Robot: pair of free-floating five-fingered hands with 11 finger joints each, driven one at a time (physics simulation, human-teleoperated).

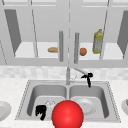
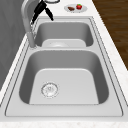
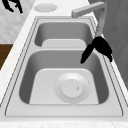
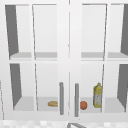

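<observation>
My right hand (image 1: 87,77) hangs just under the tip of the faucet spout (image 1: 79,71), over the back of the right basin, with its fingers straight and pointing down; it holds nothing. From the sides it shows beside the faucet (image 3: 100,27), as the right hand (image 3: 100,47) and as the right hand (image 2: 41,9). My left hand (image 1: 41,111) floats at the front rim of the left basin, fingers relaxed and empty, also seen as the left hand (image 3: 13,5). A big red ball (image 1: 67,115) fills the front middle, right of the left hand.
A white plate (image 3: 72,87) lies in the right basin; the left basin has a bare drain (image 2: 50,89). Plates sit on both counters, one with food (image 2: 75,8). Behind shut glass cabinet doors (image 4: 61,98) stand a bread roll (image 1: 53,49), an orange fruit (image 1: 83,51) and an oil bottle (image 1: 98,41).
</observation>
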